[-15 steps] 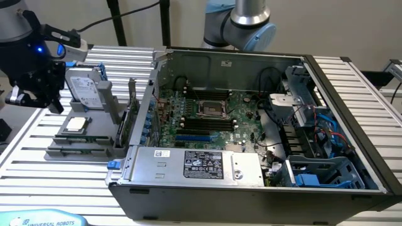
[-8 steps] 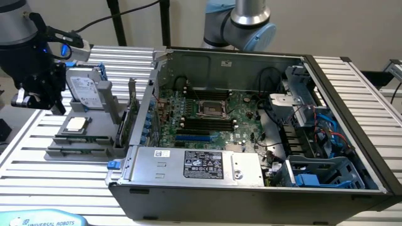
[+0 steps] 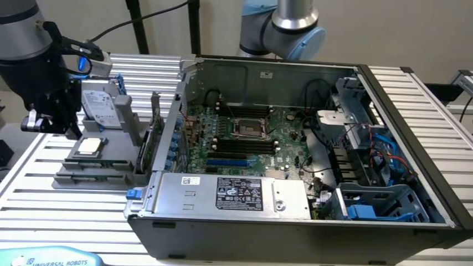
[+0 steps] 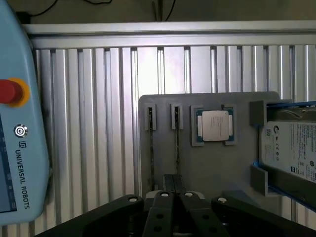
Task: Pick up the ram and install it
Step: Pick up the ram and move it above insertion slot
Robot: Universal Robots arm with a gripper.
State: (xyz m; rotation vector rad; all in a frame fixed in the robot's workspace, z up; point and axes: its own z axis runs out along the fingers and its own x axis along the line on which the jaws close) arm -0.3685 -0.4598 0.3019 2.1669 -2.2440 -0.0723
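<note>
Ram [image 3: 96, 164]: stood on edge in grey holder [image 3: 74, 183], likely for easy pinching
Gripper [image 4: 175, 191]: hovers above it, jaws together, empty

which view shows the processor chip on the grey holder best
The wrist view: it looks straight down on the processor chip, so its whole square silver top is plain in the grey holder. The exterior view shows the chip at a slant, next to the hard drive.

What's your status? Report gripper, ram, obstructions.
Gripper hovering over gray holder. Ram seated in its holder slot, not lifted. CPU and hard drive alongside, apart from it.
</note>
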